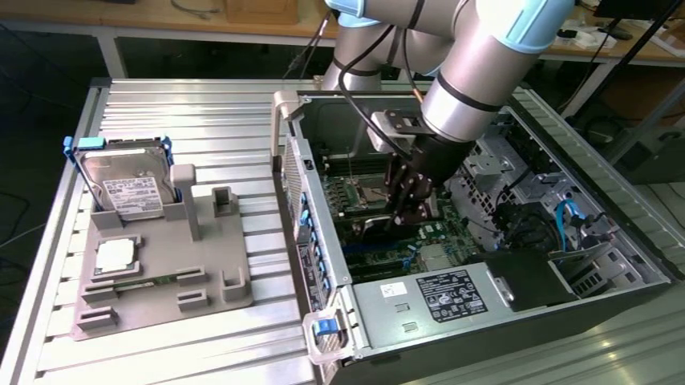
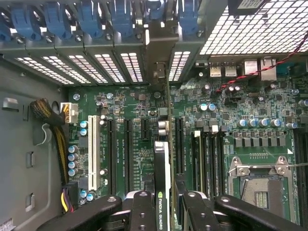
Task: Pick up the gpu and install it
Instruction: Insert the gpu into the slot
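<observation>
The gpu (image 2: 162, 163), a thin black card seen edge-on with a white-lettered strip along its top edge, stands upright inside the computer case (image 1: 294, 184). The pincer (image 2: 163, 211) is clenched on it, a black finger (image 2: 143, 211) on either side. Below lies the green motherboard (image 2: 134, 144), with long black slots (image 2: 128, 144) flanking the card and a metal-framed CPU socket (image 2: 260, 187) nearby. Outside, a silver hard drive (image 1: 128, 188) leans in a grey fixture (image 1: 160, 289) on the ribbed aluminium table (image 1: 214, 112).
</observation>
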Controlling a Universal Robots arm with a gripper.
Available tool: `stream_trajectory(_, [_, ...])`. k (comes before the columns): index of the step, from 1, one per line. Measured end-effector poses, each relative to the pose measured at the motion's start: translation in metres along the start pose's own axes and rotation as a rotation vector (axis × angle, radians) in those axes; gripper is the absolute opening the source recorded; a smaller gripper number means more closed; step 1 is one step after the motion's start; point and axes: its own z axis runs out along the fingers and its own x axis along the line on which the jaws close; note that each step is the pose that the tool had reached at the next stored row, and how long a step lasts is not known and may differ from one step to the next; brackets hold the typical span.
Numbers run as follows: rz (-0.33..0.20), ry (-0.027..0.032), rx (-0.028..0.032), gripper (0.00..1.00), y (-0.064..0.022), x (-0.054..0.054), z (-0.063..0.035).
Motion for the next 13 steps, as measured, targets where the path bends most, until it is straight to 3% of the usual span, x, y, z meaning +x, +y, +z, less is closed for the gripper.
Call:
stream_trajectory(5, [0.003, 0.0105, 0.0003, 0.27, 0.0, 0.0002, 0.0001])
stream_trajectory(10, [0.007, 0.036, 0.0009, 0.27, -0.0001, 0.0001, 0.0001])
stream_trajectory(13, [0.008, 0.0381, 0.0009, 0.27, 0.0, 0.0002, -0.0001])
